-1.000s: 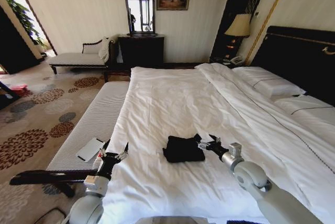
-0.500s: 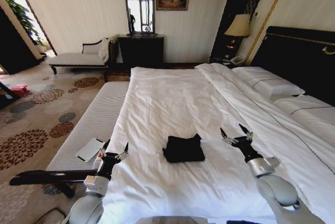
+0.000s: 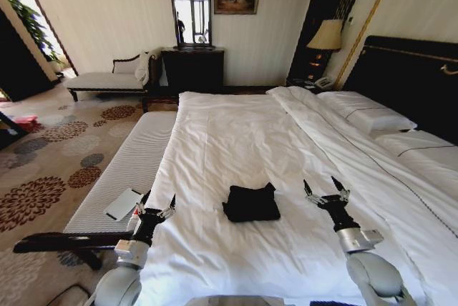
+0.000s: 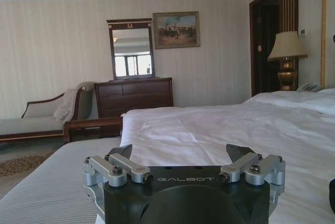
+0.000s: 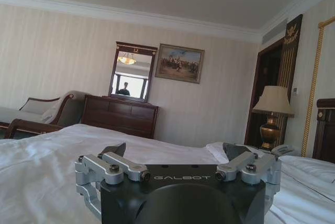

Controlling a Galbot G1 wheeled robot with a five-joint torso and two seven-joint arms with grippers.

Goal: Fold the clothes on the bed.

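Note:
The clothes [image 3: 251, 204] lie as a small, compact black folded bundle on the white bed [image 3: 236, 134], near its foot end. My right gripper [image 3: 326, 187] stands open to the right of the bundle, a short way from it, holding nothing. My left gripper [image 3: 159, 202] is open at the bed's left edge, well to the left of the clothes, also with nothing in it. Both wrist views look over open jaws, the left gripper [image 4: 186, 153] and right gripper [image 5: 175, 152] facing across the white bedding toward the far wall.
A light padded bench [image 3: 129, 166] runs along the bed's left side with a white flat object [image 3: 122, 204] on it. Pillows [image 3: 368, 113] and a dark headboard [image 3: 415, 77] are at right. A dresser [image 3: 193, 68], chaise [image 3: 107, 77] and lamp [image 3: 327, 38] stand beyond.
My right gripper left the right edge of the clothes, swung away to the right and now stands open and apart from them. The bundle and left arm stayed still.

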